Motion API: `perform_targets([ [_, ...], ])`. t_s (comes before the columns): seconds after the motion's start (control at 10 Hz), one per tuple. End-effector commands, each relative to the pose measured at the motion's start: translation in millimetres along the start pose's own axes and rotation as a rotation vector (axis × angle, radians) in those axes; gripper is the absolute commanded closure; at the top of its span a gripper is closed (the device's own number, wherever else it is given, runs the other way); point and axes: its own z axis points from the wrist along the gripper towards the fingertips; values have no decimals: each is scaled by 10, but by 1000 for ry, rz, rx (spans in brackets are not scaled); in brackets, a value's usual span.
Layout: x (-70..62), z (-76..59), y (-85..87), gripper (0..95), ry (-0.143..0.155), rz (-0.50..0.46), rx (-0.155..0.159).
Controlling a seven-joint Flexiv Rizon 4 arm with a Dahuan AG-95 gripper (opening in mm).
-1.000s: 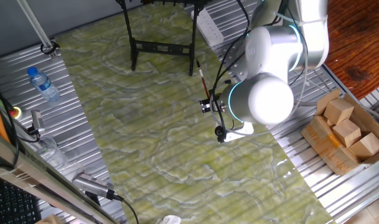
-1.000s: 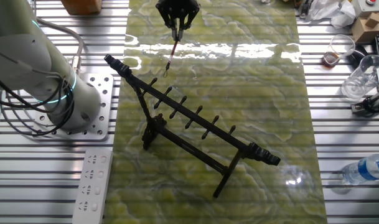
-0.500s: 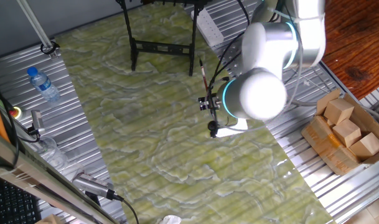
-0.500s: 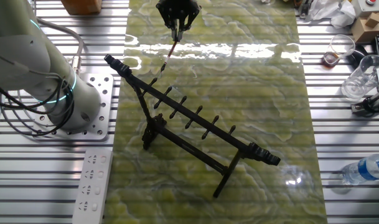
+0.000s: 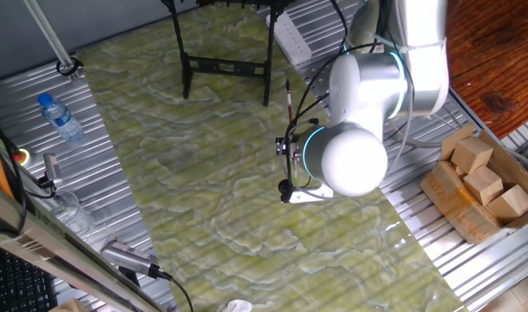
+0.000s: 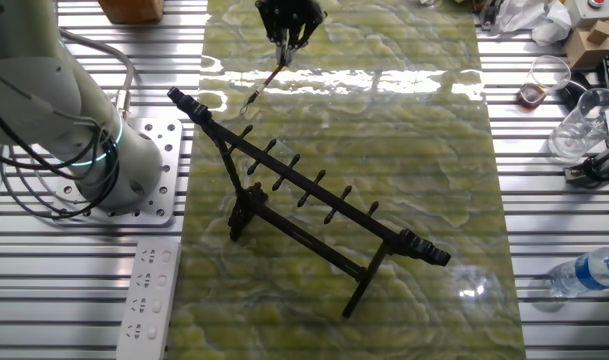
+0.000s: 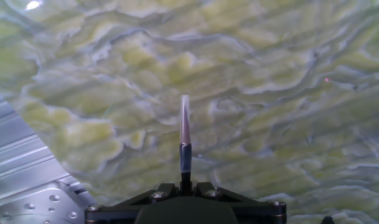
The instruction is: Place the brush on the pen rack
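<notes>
one fixed view: cardboard box [image 5: 459, 206] beside the desk [image 5: 159, 173] holds wooden blocks [image 5: 485, 182]; brush [image 5: 289, 100] juts up from the arm, near the pen rack [image 5: 224, 65] | other fixed view: tool [image 6: 287, 30] pinches brush [image 6: 264, 84] in the air, slanting toward rack [image 6: 304, 200], apart from it | hand view: fingers pressed on brush [image 7: 185, 146] above desk [image 7: 270, 93]

I work in what looks like a robotics lab: my base [image 6: 134, 165] is bolted to a slotted aluminium bench [image 6: 54, 290] at nine o'clock, a green marbled mat [image 6: 384, 130] covers the middle, and a power strip [image 6: 144, 300], a water bottle [image 5: 60, 117] and possibly cardboard boxes [image 5: 485, 186] sit at the edges.
</notes>
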Motion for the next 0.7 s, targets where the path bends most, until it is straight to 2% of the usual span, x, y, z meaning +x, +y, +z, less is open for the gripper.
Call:
perform_targets([
  [0.1,-5,-1,-1,950,15,5,4],
  [0.3,-4,-1,-1,950,30,-16,15],
  [0.4,-4,-1,-1,950,46,-39,33],
  [0.7,28,0,4,950,44,-51,62],
])
